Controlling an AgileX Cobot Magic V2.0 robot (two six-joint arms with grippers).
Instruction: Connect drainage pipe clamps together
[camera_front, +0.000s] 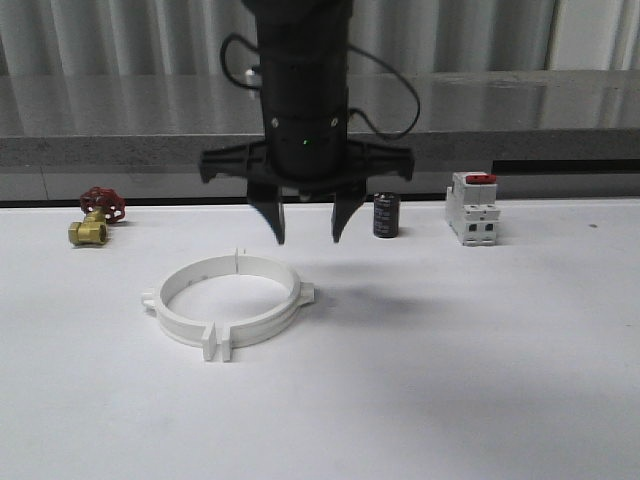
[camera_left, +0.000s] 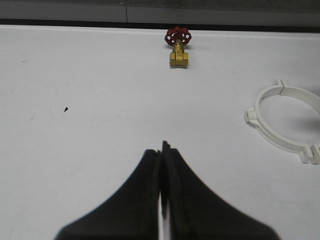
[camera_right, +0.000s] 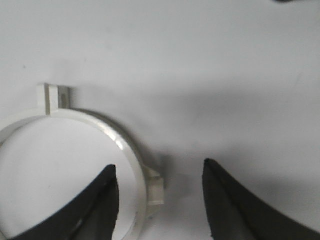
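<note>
A: Where are the drainage pipe clamps (camera_front: 228, 300) sitting?

B: They are lying flat on the white table (camera_front: 480, 380), left of the middle in the front view, the two half-rings meeting to form one wide thin ring. The opening is facing straight up.

A: Which way are the seams running?

B: One pair of flat end tabs (camera_front: 217, 343) is pointing toward the camera and the other pair is pointing away at the far rim, so the line through the seams is running front to back. The small outer lugs (camera_front: 306, 292) are sticking out to the left and right. At the near tabs a thin gap is showing between the two halves.

A: And the right gripper (camera_front: 307, 222)?

B: It is hanging above the ring's far right part, fingers pointing down, jaws spread wide and holding nothing. In the right wrist view the right-hand lug is lying between the fingers.

A: The left gripper (camera_left: 163, 150)?

B: Its jaws are pressed together over bare table, well apart from the ring.

A: Anything else lying about?

B: A brass valve with a red handwheel (camera_front: 96, 217) is sitting far left, a small black cylinder (camera_front: 386, 215) behind, and a white breaker with a red top (camera_front: 473, 207) to the right.
</note>
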